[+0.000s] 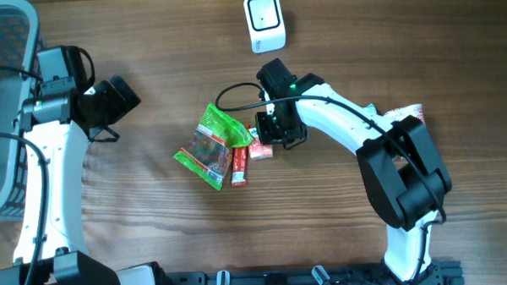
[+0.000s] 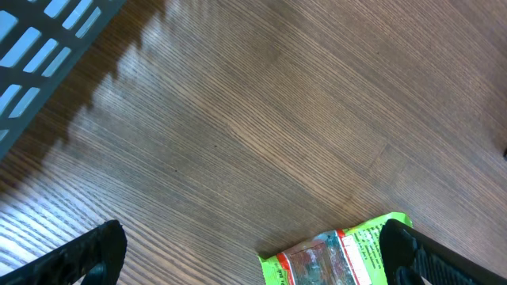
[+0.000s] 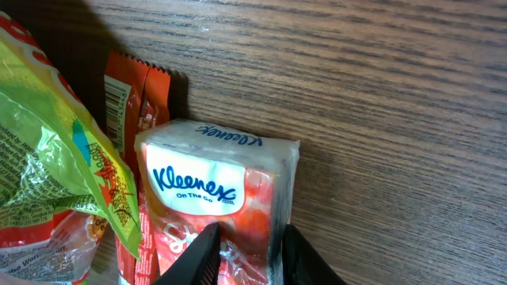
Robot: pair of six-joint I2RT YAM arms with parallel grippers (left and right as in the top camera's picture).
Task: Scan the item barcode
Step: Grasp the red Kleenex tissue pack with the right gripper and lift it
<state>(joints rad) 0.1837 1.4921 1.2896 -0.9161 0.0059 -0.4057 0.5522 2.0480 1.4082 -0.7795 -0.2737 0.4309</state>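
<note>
A small red-and-white Kleenex tissue pack lies on the wooden table, next to a green snack bag and an orange-red bar wrapper. My right gripper is closing on the pack's near right part, one finger on its face and one on its side. From overhead, the right gripper covers only the right part of the tissue pack at mid-table. The white barcode scanner stands at the far edge. Over bare table to the left, my left gripper hangs open, the green bag between its fingers' view.
A grey mesh basket sits at the left edge, also in the left wrist view's corner. The green bag and bar wrapper lie just left of the tissue pack. Another red-white packet lies behind the right arm.
</note>
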